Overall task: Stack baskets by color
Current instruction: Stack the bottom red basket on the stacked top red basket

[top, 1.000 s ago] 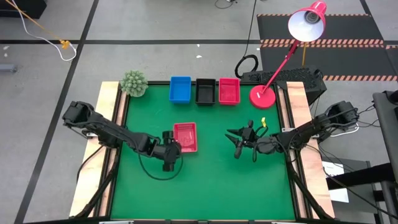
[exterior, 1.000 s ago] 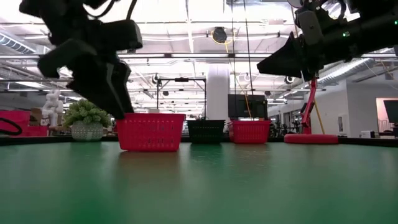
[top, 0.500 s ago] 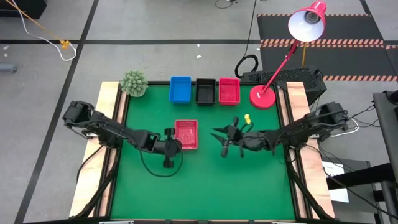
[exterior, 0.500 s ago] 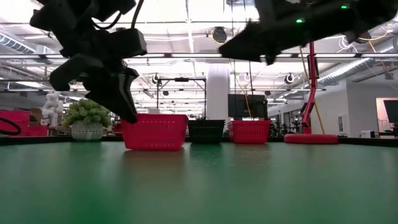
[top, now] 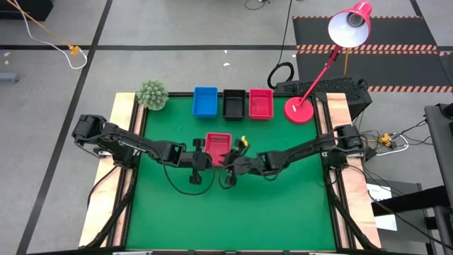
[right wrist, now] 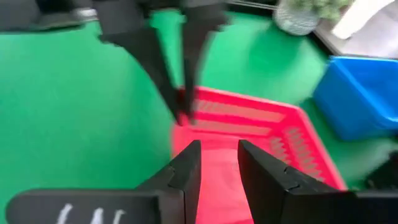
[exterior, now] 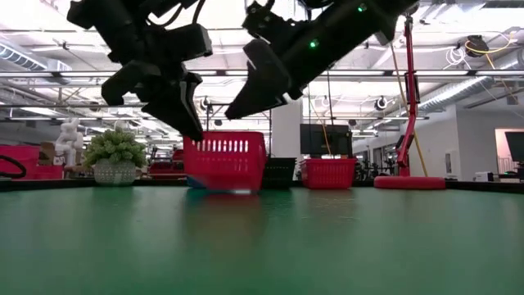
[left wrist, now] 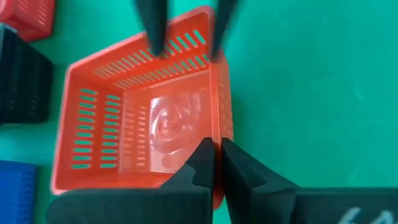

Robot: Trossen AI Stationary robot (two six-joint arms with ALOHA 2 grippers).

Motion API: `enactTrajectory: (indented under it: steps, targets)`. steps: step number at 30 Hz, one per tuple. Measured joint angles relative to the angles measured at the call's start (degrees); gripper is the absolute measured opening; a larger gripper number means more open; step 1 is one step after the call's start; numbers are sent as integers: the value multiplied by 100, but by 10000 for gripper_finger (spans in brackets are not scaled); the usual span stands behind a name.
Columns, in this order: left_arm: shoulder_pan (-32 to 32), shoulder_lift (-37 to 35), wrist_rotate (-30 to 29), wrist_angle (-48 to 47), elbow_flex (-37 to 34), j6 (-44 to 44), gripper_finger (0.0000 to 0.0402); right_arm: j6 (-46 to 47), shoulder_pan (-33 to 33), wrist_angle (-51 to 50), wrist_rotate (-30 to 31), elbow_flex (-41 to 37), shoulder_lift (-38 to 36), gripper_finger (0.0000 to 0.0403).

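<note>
At the middle of the table (top: 283, 212), a red basket (top: 219, 144) is pinched by its near wall in the clenched left gripper (top: 201, 157), while the right gripper (top: 231, 159) is over the right end of the same wall, fingers slightly parted and not yet closed. To hand over cleanly, the right fingers should probably clamp that wall before the left lets go. The basket is empty; stacks in blue (top: 205, 101), black (top: 233, 103) and red (top: 260, 103) line the far edge.
</note>
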Motion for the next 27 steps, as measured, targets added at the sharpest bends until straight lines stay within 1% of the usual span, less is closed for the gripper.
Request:
enactTrajectory:
  steps: [4, 7, 10, 13, 17, 20, 24, 27]
  targets:
    - [21, 0, -85, -66, 69, 192, 12, 103, -58, -64, -345, 103, 36, 101]
    - [22, 0, -104, -80, 77, 203, 8, 213, -91, -265, -413, 106, 33, 102]
    - [22, 0, -133, -91, 77, 201, 12, 273, -99, -409, -670, 101, 41, 111]
    - [20, 0, -254, -72, 77, 231, 16, 349, -100, -410, -662, 101, 39, 130]
    - [5, 0, -260, -61, 77, 246, 8, 316, -102, -405, -521, 101, 39, 156]
    - [-27, 0, -261, -49, 77, 262, 8, 292, -125, -450, -518, 101, 39, 168]
    - [-61, 0, -263, -13, 77, 275, 15, 272, -157, -360, -514, -25, 39, 167]
    - [-63, 0, -263, -11, 79, 275, 9, 226, -163, -342, -515, -93, 39, 147]
